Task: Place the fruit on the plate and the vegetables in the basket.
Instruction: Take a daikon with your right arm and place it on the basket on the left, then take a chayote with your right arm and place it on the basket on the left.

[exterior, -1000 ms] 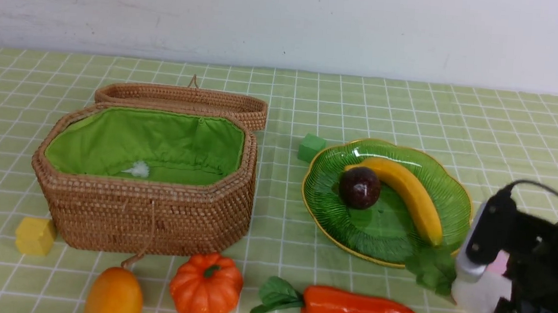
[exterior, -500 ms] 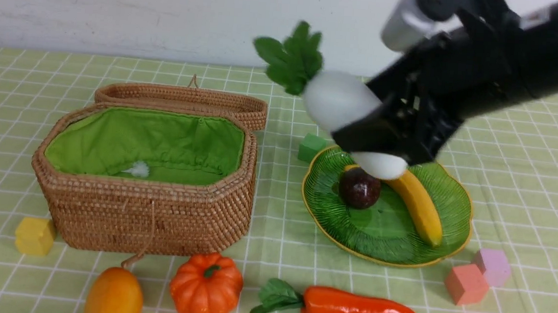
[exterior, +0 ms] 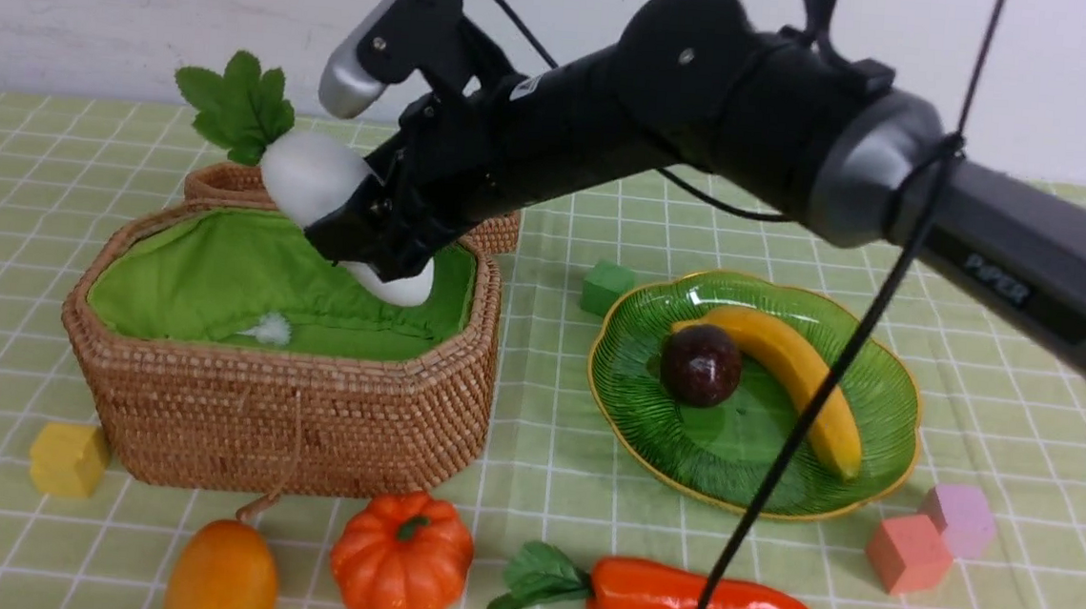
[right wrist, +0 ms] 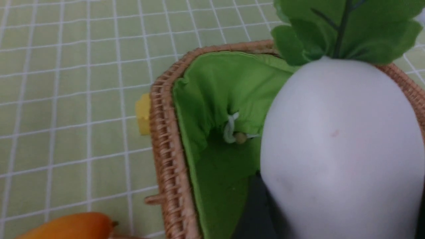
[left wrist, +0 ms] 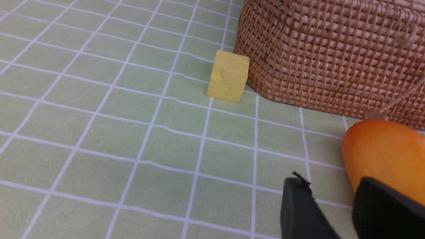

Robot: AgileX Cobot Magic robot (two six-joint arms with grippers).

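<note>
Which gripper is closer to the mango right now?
Left. The left gripper sits just beside the mango; the right gripper holds the radish over the basket.

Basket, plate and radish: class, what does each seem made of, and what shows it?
The basket looks like matte woven wicker, brown weave visible. The plate: probably glass, translucent, glossy, ribbed. The radish: likely plastic or foam, smooth white skin.
</note>
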